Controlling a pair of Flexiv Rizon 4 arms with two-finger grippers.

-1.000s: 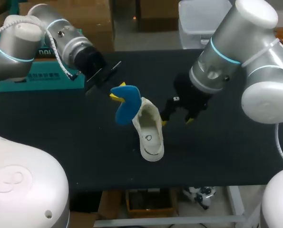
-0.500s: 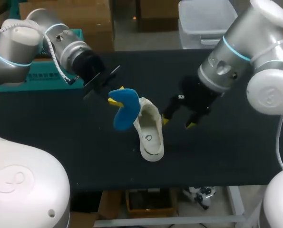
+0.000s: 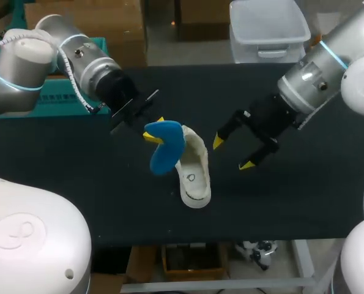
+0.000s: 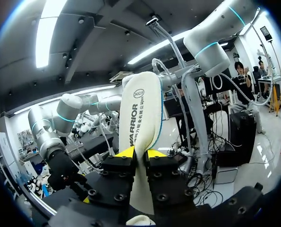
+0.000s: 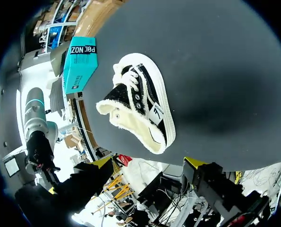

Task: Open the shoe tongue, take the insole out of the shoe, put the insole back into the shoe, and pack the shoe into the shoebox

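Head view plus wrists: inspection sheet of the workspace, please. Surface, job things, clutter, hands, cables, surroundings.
Surface: black table.
Job's things: shoe lies on its side mid-table; blue insole is out of it, held up at the shoe's far end; teal shoebox at far left, behind the left arm.
Clutter: nothing seen.
Hands: left hand shut on the insole; right hand open, empty, beside the shoe and apart from it.
Cables: white cable along the left arm.
Surroundings: cardboard boxes and a plastic bin behind the table.
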